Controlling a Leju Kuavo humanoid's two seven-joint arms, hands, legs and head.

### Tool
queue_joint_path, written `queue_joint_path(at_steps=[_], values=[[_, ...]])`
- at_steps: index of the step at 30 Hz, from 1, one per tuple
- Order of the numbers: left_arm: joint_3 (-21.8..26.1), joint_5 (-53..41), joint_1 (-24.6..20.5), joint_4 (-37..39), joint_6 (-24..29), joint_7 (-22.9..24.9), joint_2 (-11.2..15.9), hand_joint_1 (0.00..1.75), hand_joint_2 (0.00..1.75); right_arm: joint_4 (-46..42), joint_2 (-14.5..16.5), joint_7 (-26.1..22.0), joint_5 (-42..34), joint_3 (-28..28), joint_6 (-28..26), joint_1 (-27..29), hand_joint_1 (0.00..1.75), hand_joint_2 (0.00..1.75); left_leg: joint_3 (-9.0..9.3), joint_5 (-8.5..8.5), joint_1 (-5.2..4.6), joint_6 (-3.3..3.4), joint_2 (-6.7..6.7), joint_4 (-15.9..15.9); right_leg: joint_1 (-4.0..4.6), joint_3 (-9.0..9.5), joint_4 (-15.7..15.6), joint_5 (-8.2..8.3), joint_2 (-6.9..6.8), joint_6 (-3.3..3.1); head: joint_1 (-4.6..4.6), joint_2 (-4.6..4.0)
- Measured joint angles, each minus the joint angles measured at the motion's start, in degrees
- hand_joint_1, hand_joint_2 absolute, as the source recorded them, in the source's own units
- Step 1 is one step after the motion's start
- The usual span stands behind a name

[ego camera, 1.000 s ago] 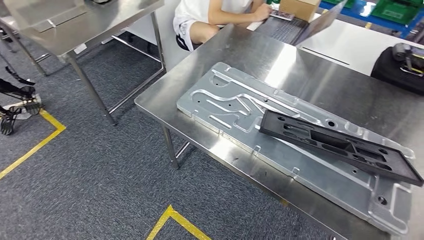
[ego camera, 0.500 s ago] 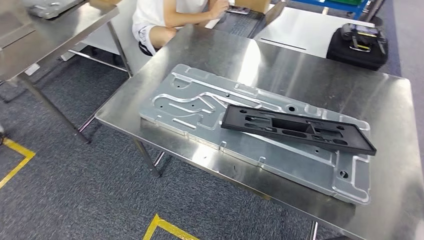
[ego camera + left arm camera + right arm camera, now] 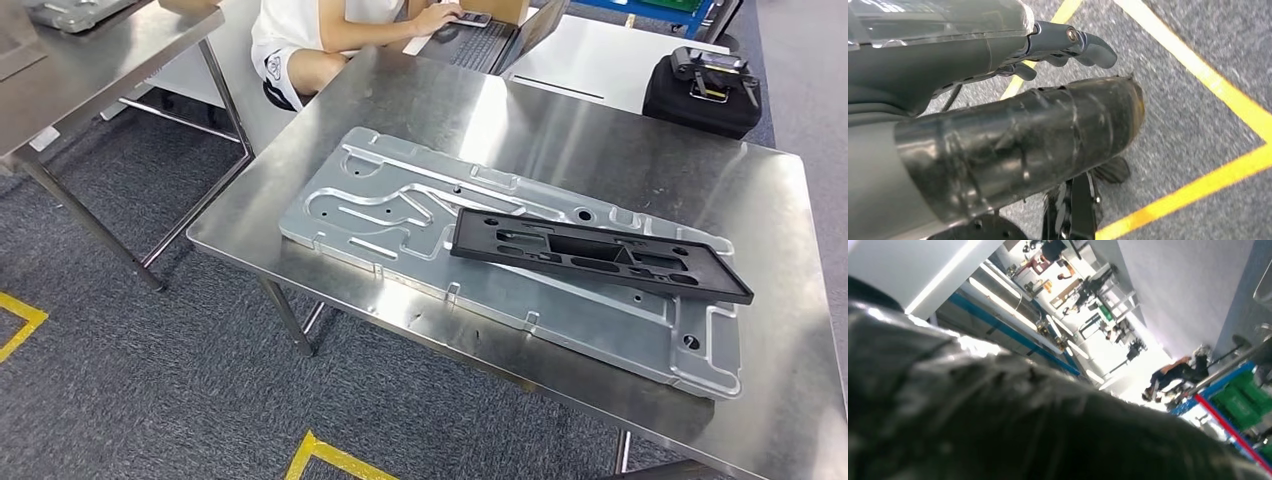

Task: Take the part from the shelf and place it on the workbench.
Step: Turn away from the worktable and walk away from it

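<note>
One black part (image 3: 598, 255) lies on one big silver plate (image 3: 400, 205). I see two metal tables (image 3: 640, 150), one laptop (image 3: 500, 35), and maybe one black bag (image 3: 700, 95).

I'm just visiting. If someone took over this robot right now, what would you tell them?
Left robot hand: over the floor, holds nothing, fingers apart from thumb.
Right robot hand: dark blur close up, state unclear.
Black part: lies on the silver plate on the workbench, untouched.
Done: the part appears to be placed.
Left: probably only checking that it sits right.
</note>
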Motion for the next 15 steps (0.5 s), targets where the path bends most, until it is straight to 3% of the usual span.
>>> queue_joint_path(at_steps=[1, 2, 4, 5, 6, 8, 10, 12, 14, 15], values=[[0.0, -0.1, 0.0, 0.0, 0.0, 0.0, 0.0, 0.0, 0.0, -0.1, 0.0, -0.1, 0.1, 0.0, 0.2, 0.1, 0.0, 0.0, 0.01, -0.05, 0.01, -0.07, -0.36, 0.1, -0.11, 0.47, -0.9, 1.16, -0.01, 0.1, -0.01, 0.01], [0.0, -0.1, 0.0, 0.0, 0.0, 0.0, 0.0, 0.0, 0.0, -0.1, 0.1, -0.2, 0.3, -0.2, 0.5, 0.1, 0.0, 0.0, 0.07, -0.15, 0.03, -0.19, -0.74, 0.2, -0.23, 1.91, -3.9, 3.16, 0.18, 0.15, 0.0, 0.01], [0.0, -0.1, -0.1, 0.0, 0.0, 0.0, 0.0, 0.0, 0.0, -0.3, 0.1, -0.4, 0.4, -0.6, 1.1, 0.2, 0.0, 0.0, -0.02, -0.43, 0.02, -0.55, -1.51, 0.7, -0.38, 5.37, -11.2, 6.27, 1.89, 0.04, -0.01, 0.0], [0.0, -0.1, -0.1, 0.0, 0.0, 0.0, 0.0, 0.0, 0.0, -0.4, 0.2, -0.5, 0.5, -0.8, 1.4, 0.2, 0.0, 0.0, -0.23, -0.51, 0.01, -0.78, -1.91, 0.9, -0.35, 6.4, -13.5, 6.94, 2.59, -0.13, -0.02, 0.0], [0.0, -0.1, -0.2, 0.0, 0.0, 0.0, 0.0, 0.0, 0.0, -0.5, 0.3, -0.5, 0.6, -1.0, 1.6, 0.3, 0.0, 0.0, -0.47, -0.53, 0.05, -1.03, -2.32, 1.0, -0.23, 6.77, -14.4, 6.91, 3.02, -0.36, -0.04, 0.0], [0.0, -0.1, -0.2, 0.0, 0.0, -0.1, 0.0, 0.0, 0.0, -0.8, 0.3, -0.7, 0.9, -1.3, 1.8, 0.4, 0.0, 0.0, -0.73, -0.43, 0.13, -1.68, -3.16, 1.0, -0.03, 6.82, -14.6, 6.9, 2.11, -1.02, -0.04, 0.01], [0.0, -0.2, -0.2, 0.0, 0.0, -0.1, 0.0, 0.0, 0.0, -1.1, 0.3, -0.9, 1.2, -1.7, 2.1, 0.4, 0.0, 0.0, -1.13, -1.26, 0.11, -2.32, -2.23, 2.1, -0.12, 7.32, -15.2, 7.03, 0.95, -1.74, -0.06, 0.01], [0.0, -0.3, -0.2, 0.0, 0.0, -0.1, 0.0, 0.0, 0.0, -1.4, 0.4, -1.1, 1.4, -2.1, 2.3, 0.5, 0.0, 0.0, -3.41, -4.03, 0.2, -2.73, -0.26, 7.0, -0.05, 7.72, -15.5, 7.02, -0.27, -2.41, -0.1, 0.0], [0.0, -0.3, -0.2, 0.0, 0.0, -0.1, 0.0, 0.0, 0.0, -1.7, 0.6, -1.3, 1.5, -2.4, 2.6, 0.5, 0.0, 0.0, -6.97, -6.82, 0.34, -2.92, 0.46, 13.9, 0.21, 7.74, -15.4, 6.83, -1.55, -2.87, -0.11, 0.0], [0.0, -0.3, -0.1, 0.0, 0.0, -0.1, 0.0, 0.0, 0.0, -1.8, 0.8, -1.3, 1.5, -2.4, 2.7, 0.6, 0.0, 0.0, -8.05, -7.16, 0.35, -2.93, 0.57, 15.8, 0.33, 7.73, -15.2, 6.72, -2.19, -2.96, -0.12, 0.01]])
